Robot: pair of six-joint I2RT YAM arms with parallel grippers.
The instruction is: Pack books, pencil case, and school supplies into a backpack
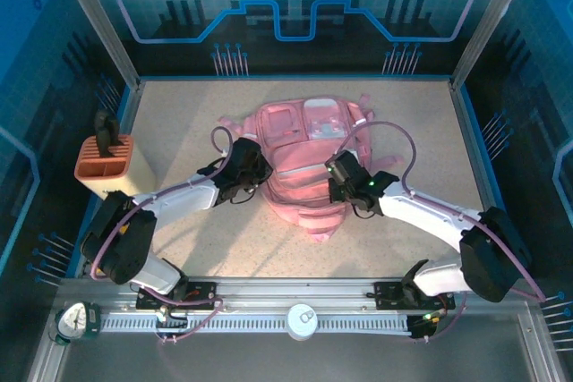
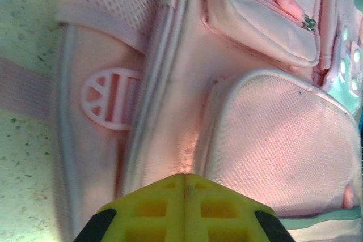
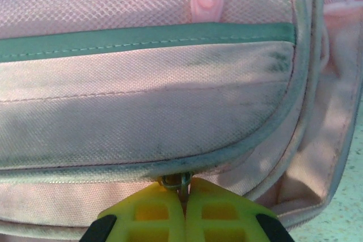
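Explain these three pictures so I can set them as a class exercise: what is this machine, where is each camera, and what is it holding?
It is a robot with two arms, each ending in a two-finger gripper. The wide picture looks down from above: the left arm and right arm reach over a pink backpack lying on the table, with an orange slotted holder at the left. The other two come from cameras on the wrists; the yellow shapes are fingers. The left gripper is shut, close to the backpack. The right gripper is shut on a zip pull.
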